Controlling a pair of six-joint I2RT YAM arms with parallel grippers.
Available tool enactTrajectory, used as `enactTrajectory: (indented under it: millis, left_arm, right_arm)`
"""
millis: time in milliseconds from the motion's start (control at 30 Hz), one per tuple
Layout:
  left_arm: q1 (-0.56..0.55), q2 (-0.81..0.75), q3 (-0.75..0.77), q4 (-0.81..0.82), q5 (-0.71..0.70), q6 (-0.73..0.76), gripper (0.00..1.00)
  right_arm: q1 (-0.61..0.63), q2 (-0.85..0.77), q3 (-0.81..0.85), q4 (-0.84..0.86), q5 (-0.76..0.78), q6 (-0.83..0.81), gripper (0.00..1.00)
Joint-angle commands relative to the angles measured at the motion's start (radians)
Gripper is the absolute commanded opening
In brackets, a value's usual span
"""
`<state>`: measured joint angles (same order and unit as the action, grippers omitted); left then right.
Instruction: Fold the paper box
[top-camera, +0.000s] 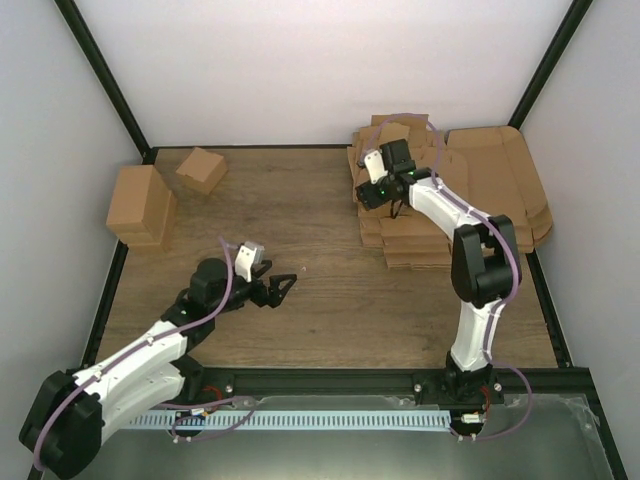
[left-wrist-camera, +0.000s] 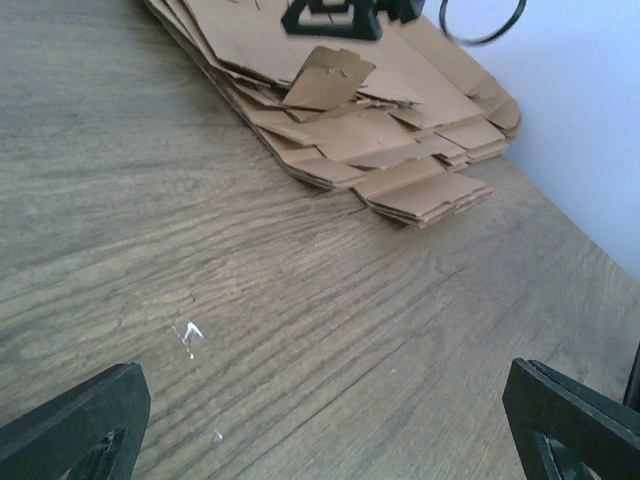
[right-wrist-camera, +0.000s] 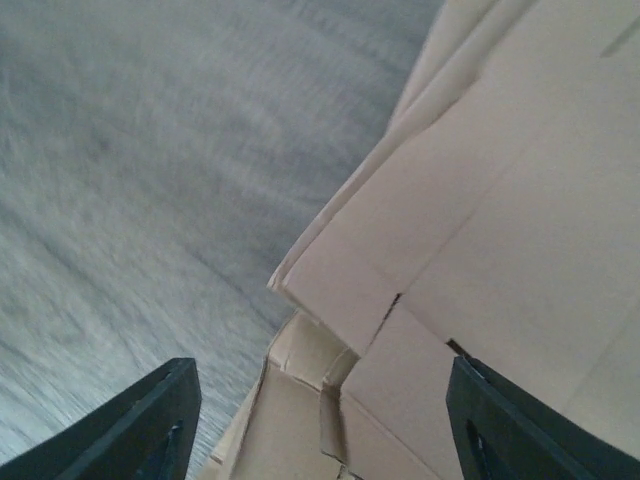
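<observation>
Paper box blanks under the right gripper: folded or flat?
Flat. The paper box blanks lie stacked as unfolded sheets; one flap tilts up.

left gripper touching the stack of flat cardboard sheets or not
Apart. The top external view shows the left gripper over bare table, with open wood between it and the stack of flat cardboard sheets.
</observation>
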<state>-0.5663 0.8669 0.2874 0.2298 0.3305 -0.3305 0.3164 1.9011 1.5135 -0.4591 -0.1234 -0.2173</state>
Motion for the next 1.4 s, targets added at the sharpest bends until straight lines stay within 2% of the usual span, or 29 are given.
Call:
enactTrajectory:
  millis: [0, 267, 433, 567, 900, 1167, 1200, 1367]
  left_arm:
    - [-0.007, -0.022, 0.038, -0.012, -0.016, 0.009, 1.00]
    - [-0.009, -0.050, 0.073, -0.079, -0.026, 0.019, 1.00]
    - [-0.009, -0.050, 0.076, -0.089, -0.024, 0.015, 1.00]
    - [-0.009, -0.051, 0.078, -0.095, -0.024, 0.015, 1.00]
    - [-0.010, -0.023, 0.090, -0.093, -0.023, 0.010, 1.00]
    - [-0.010, -0.028, 0.087, -0.098, -0.026, 0.005, 1.00]
    - [-0.010, -0.030, 0.087, -0.100, -0.026, 0.005, 1.00]
    - [-0.010, -0.030, 0.087, -0.103, -0.028, 0.007, 1.00]
  right_arm:
    - [0.029, 0.068, 0.067, -0.078, 0.031, -0.125, 0.66]
    - [0.029, 0.087, 0.118, -0.122, 0.083, -0.152, 0.54]
    - [0.029, 0.067, 0.093, -0.104, 0.164, -0.160, 0.54]
    - [0.029, 0.049, 0.064, -0.083, 0.222, -0.165, 0.43]
    - [0.013, 0.022, 0.036, -0.073, 0.249, -0.174, 0.40]
    - [0.012, 0.029, 0.040, -0.096, 0.227, -0.184, 0.34]
    - [0.012, 0.029, 0.041, -0.097, 0.224, -0.185, 0.34]
    - [0.013, 0.016, 0.042, -0.104, 0.184, -0.185, 0.52]
